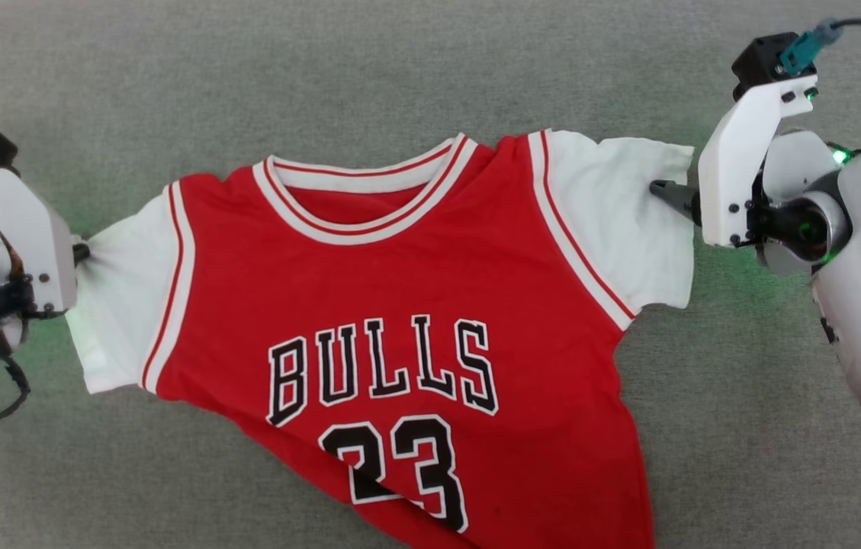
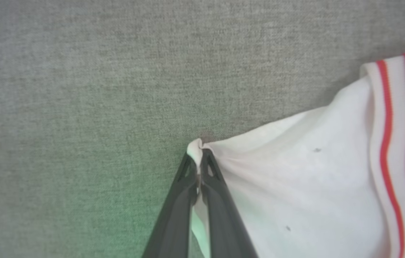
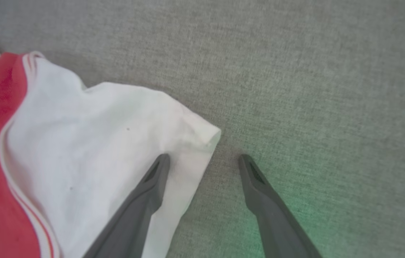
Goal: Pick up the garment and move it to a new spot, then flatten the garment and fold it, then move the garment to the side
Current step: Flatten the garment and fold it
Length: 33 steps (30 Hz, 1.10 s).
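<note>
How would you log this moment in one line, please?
garment: face up on grey surface | left gripper: shut on sleeve edge | right gripper: open astride other sleeve, not gripping

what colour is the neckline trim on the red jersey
White neckline trim with thin red stripes; head view.

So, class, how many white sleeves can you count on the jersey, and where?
2. The left sleeve is pinched at its edge by the shut left pincer; the right sleeve lies on the grey surface, the open right pincer over its edge.

Bright even light, faint shadows, green glow patches, slight softness
</note>
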{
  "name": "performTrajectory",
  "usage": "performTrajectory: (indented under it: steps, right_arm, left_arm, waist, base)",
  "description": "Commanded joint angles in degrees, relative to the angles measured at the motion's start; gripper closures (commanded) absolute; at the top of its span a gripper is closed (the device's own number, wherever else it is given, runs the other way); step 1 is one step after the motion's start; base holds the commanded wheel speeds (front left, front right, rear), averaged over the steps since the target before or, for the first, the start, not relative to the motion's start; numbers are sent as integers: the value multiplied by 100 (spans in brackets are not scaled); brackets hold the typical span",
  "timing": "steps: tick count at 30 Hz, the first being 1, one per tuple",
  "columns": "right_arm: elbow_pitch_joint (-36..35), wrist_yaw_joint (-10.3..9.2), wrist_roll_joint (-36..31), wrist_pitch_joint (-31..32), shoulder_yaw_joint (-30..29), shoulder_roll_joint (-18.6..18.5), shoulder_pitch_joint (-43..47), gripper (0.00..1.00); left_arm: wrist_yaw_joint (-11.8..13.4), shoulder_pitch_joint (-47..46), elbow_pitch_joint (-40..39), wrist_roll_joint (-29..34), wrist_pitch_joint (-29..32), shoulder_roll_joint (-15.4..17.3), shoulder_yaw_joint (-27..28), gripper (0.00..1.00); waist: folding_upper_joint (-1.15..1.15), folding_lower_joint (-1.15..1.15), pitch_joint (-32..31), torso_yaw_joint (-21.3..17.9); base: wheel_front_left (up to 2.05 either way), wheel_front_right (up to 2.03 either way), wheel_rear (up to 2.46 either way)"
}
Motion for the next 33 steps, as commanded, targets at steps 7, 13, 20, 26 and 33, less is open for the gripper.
performTrajectory:
  steps: [7,13,20,26,33]
  right_arm:
    - [936,-5,-43,321,208,182,-83,100]
    - [961,-6,101,-115,228,155,-454,100]
    - [878,-6,154,-576,416,-6,-920,100]
    - [813,-6,228,-1065,559,28,-1416,100]
    - [931,-6,172,-2017,682,84,-2016,100]
  left_arm:
    - [14,246,154,-98,9,-268,-251,100]
    - [13,-140,95,-4,-121,-182,-296,100]
    - [12,-894,-73,294,-204,-117,-428,100]
    - [16,-1672,-147,495,-299,-193,-422,100]
    - [15,-2451,-180,742,-554,-273,-456,100]
  waist:
    - [0,0,-10,91]
    - [0,0,-269,62]
    - [0,0,-753,-5]
    - [0,0,-1169,-132]
    - [0,0,-1678,-296]
  base:
    - [0,0,0]
    - [0,0,0]
    - [0,0,0]
    - [0,0,0]
    - [0,0,0]
